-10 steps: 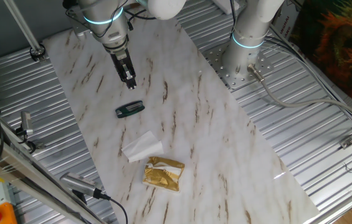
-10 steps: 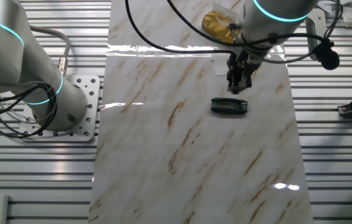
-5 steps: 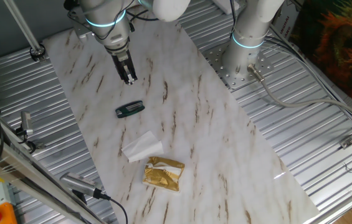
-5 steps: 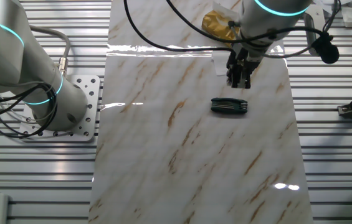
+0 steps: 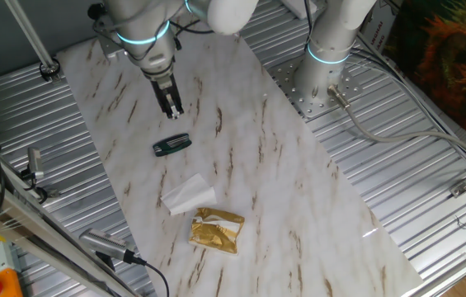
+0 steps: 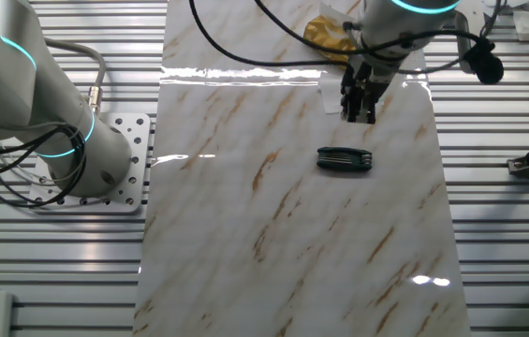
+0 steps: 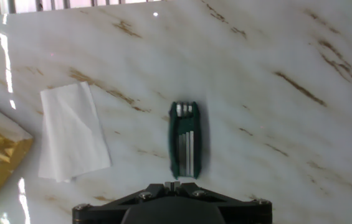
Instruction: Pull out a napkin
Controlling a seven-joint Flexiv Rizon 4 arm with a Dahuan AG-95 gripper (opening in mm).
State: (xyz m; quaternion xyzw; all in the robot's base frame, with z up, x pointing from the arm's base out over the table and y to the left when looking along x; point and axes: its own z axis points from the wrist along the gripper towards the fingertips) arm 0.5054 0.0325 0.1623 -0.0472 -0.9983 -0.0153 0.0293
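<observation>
The gripper (image 5: 171,110), fingers closed together and holding nothing, hangs above the green folding tool (image 7: 185,139), while farther away the napkin (image 7: 71,131) lies untouched beside the gold packet (image 5: 216,230), so pulling appears finished.

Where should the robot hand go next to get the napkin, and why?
Probably it should travel over to hover above the napkin, which lies next to the gold packet. The gripper hangs over the table on the far side of the green folding tool, holding nothing, with its fingers looking closed. It likely has to get above the tissue and open before it can grab.
</observation>
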